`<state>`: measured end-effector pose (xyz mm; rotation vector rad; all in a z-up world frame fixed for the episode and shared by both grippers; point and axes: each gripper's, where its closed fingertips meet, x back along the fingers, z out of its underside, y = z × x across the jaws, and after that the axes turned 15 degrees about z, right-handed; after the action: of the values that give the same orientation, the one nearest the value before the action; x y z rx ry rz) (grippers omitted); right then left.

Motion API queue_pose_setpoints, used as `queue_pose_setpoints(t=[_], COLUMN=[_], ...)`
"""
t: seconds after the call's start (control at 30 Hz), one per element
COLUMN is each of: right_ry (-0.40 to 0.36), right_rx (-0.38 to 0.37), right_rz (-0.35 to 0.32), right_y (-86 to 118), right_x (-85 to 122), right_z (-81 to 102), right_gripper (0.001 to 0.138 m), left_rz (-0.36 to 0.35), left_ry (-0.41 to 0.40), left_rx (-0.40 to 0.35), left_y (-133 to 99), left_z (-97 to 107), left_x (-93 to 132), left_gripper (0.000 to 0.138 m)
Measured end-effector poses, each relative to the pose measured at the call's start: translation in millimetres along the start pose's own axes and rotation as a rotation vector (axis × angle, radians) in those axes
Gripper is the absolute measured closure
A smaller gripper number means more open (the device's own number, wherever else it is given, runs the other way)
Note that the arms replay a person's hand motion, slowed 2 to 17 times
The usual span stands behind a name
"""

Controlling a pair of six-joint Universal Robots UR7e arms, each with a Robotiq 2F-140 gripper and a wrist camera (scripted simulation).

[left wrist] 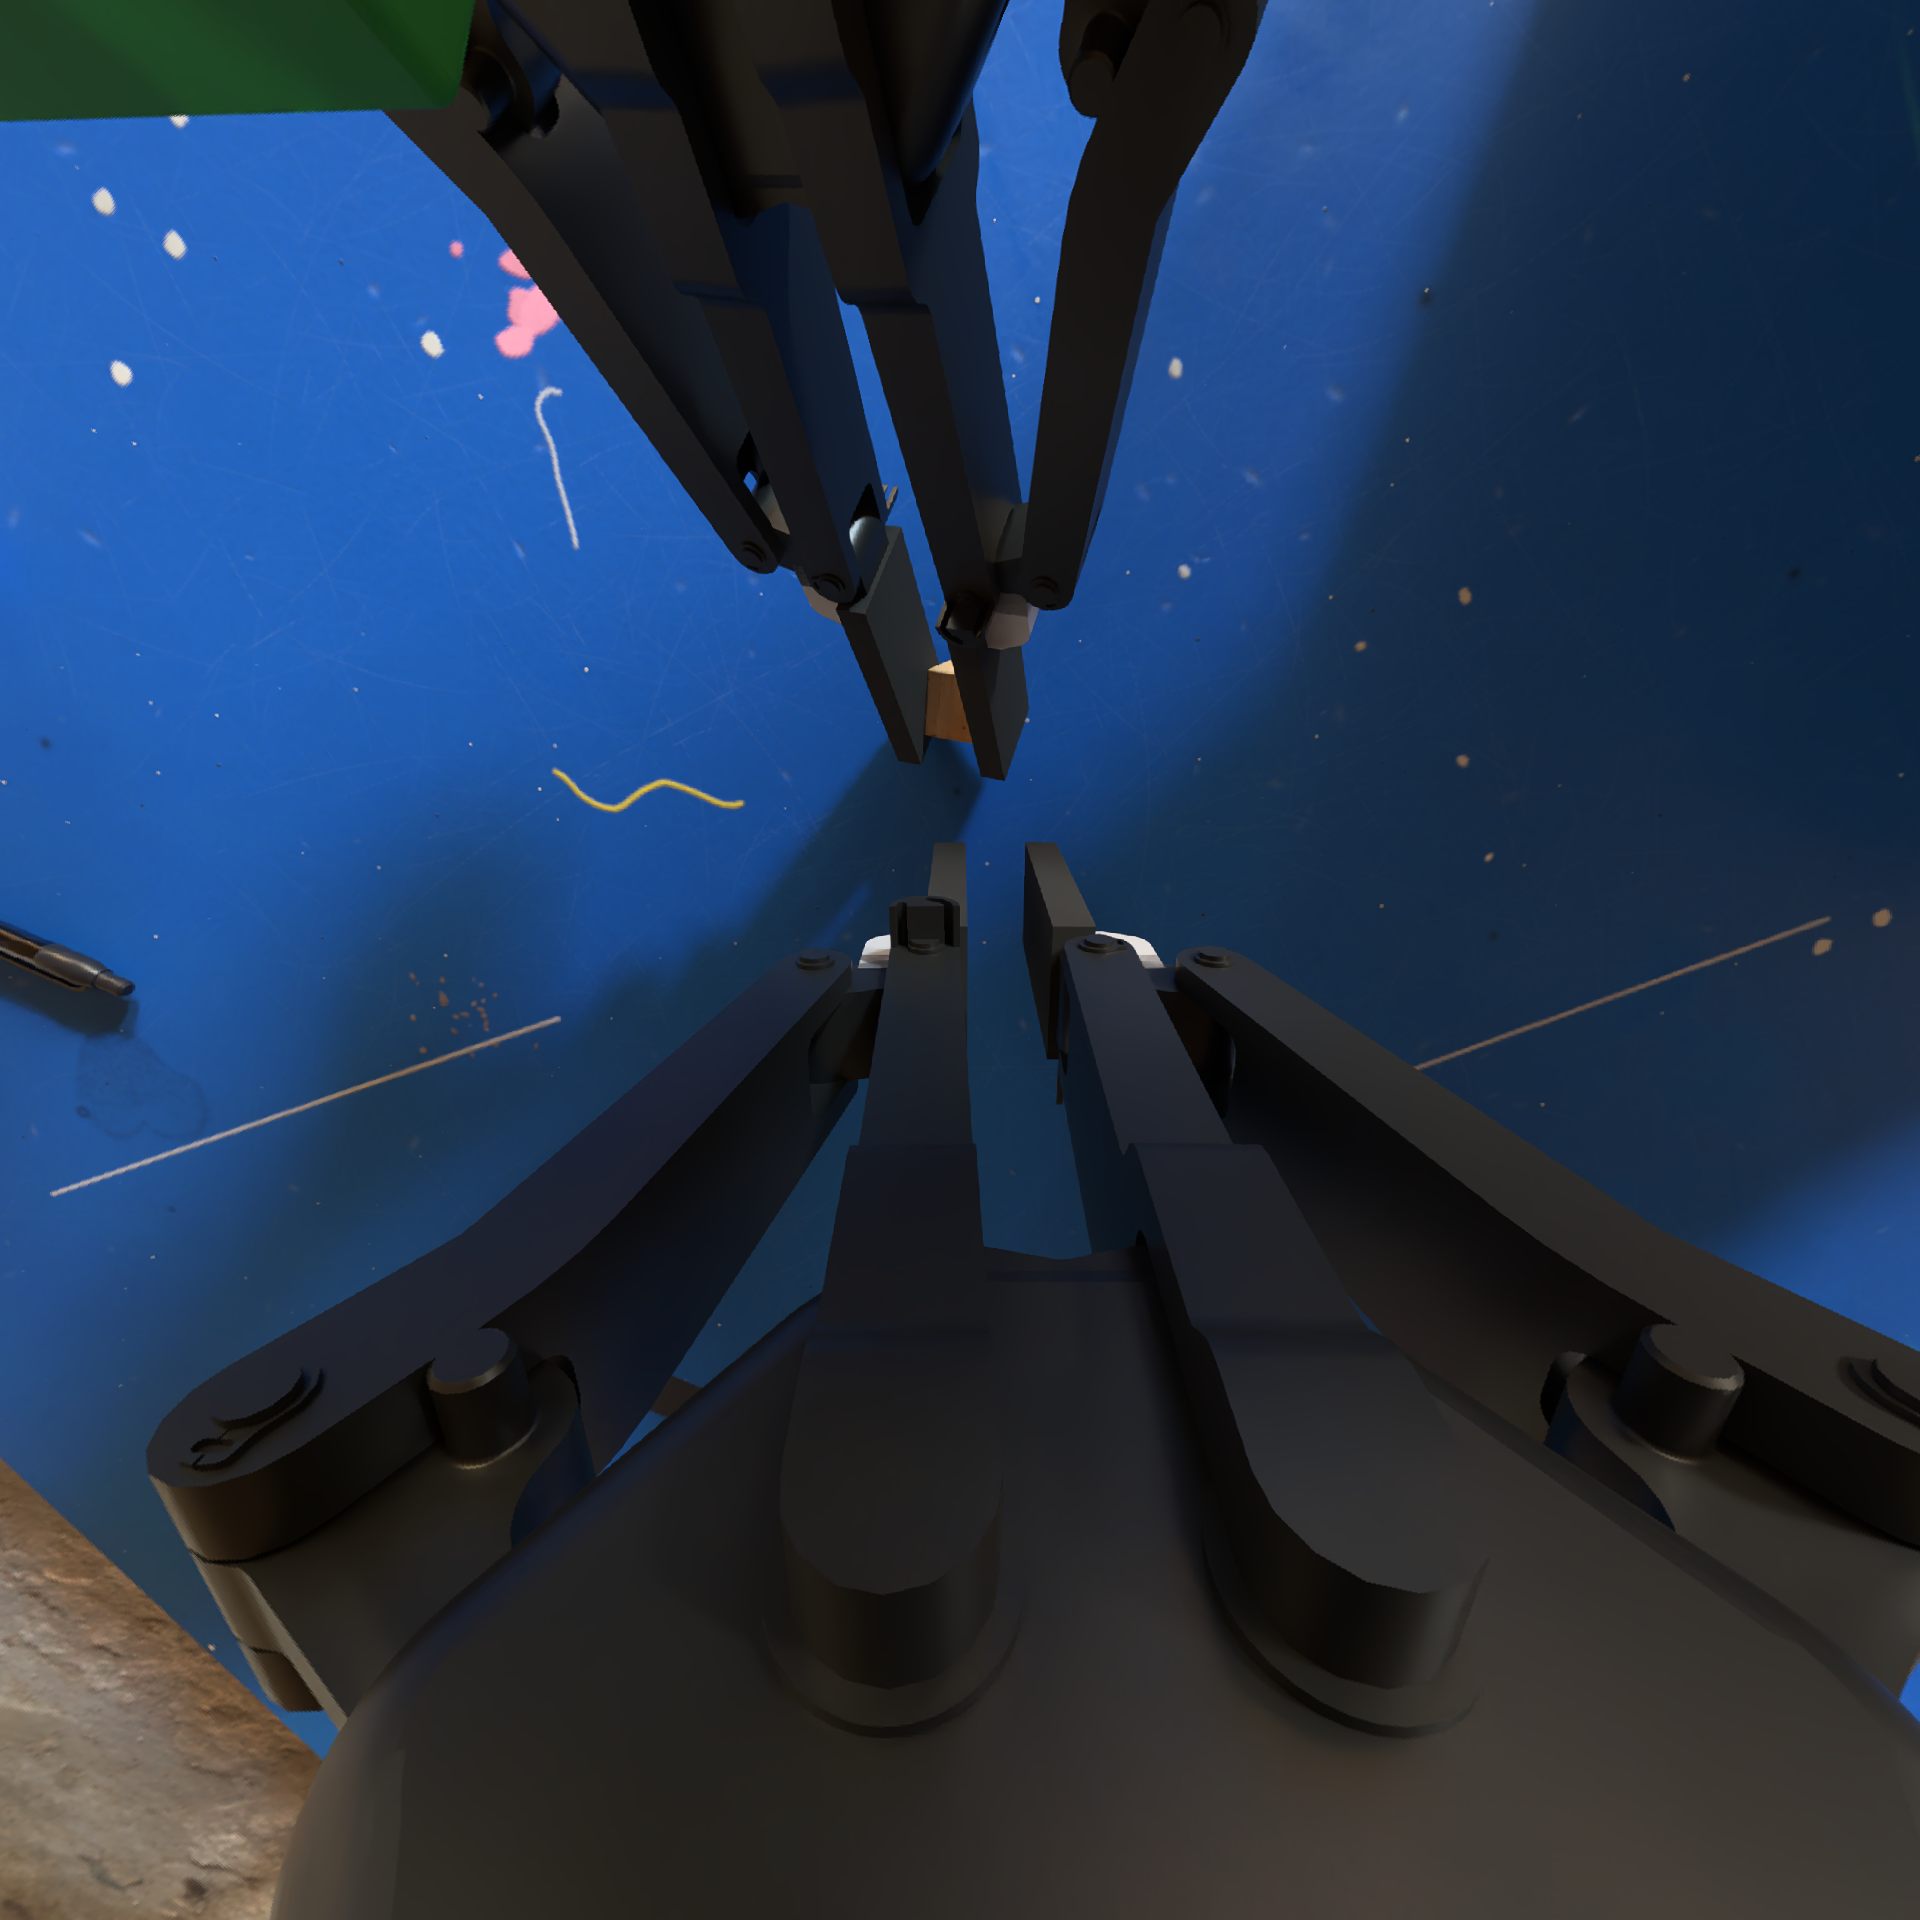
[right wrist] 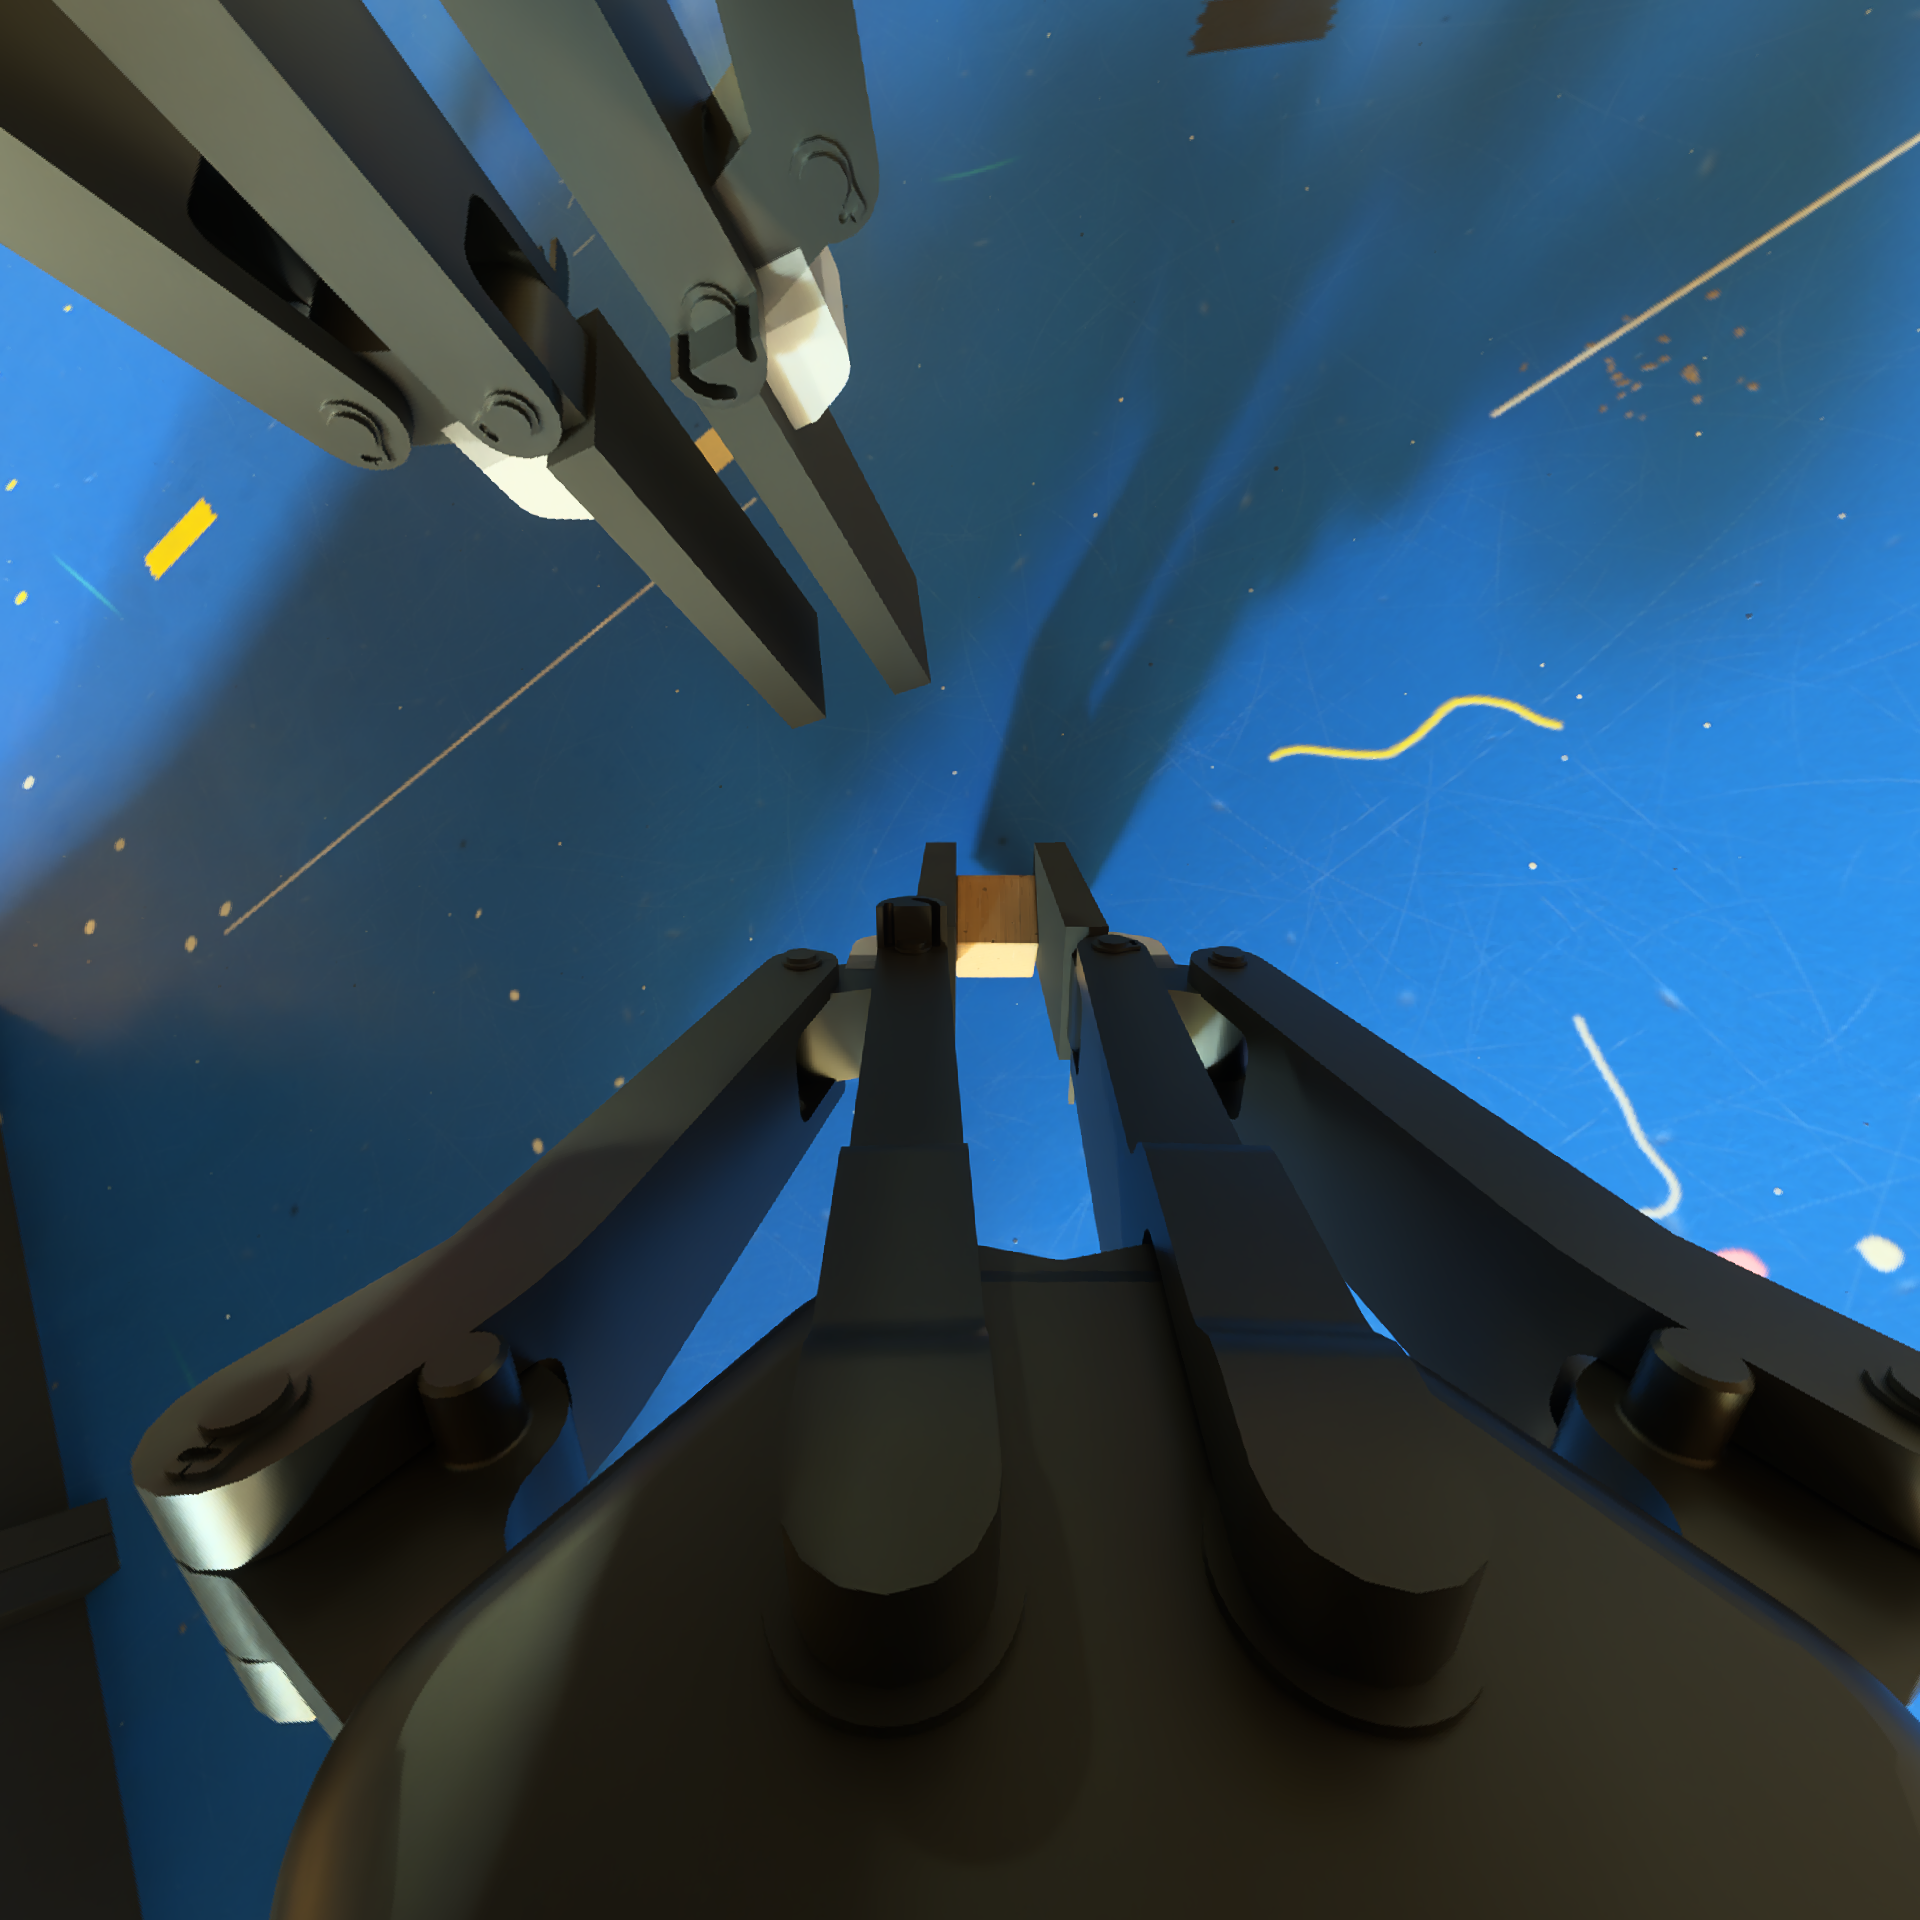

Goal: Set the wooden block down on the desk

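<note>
The wooden block (right wrist: 995, 920) is a small light-tan piece clamped between my right gripper's (right wrist: 995, 862) fingertips, above the blue desk (right wrist: 1455, 520). In the left wrist view the same block (left wrist: 948, 707) shows between the right gripper's (left wrist: 956, 764) pads, coming down from the top. My left gripper (left wrist: 994, 857) points at it from just below, tips close to the right gripper's tips. Its fingers are nearly together with a narrow gap and nothing between them. In the right wrist view the left gripper (right wrist: 868, 701) reaches in from the upper left.
The blue desk is scratched and paint-flecked, with a yellow squiggle (left wrist: 644, 795). A dark pen (left wrist: 62, 966) lies at the left. A green object (left wrist: 208, 52) is at the top left. The desk edge and brown floor (left wrist: 104, 1714) show at the bottom left.
</note>
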<state>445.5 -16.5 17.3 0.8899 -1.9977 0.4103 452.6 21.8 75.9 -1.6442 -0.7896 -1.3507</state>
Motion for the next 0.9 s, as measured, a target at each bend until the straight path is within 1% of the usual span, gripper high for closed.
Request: queue_pose_setpoints(t=[0.6, 0.9], right_ry=[-0.024, -0.033], right_rx=[0.015, 0.028], right_rz=[0.0, -0.005], right_y=[-0.4, -0.6], right_x=[0.0, 0.1], right_z=[-0.4, -0.8], right_gripper=[0.119, 0.119], left_rz=[-0.018, -0.014], left_ry=[-0.027, -0.044], left_rx=[0.015, 0.013], left_y=[-0.6, 0.0], left_z=[0.0, 0.2], left_x=[0.1, 0.4], left_gripper=[0.123, 0.123])
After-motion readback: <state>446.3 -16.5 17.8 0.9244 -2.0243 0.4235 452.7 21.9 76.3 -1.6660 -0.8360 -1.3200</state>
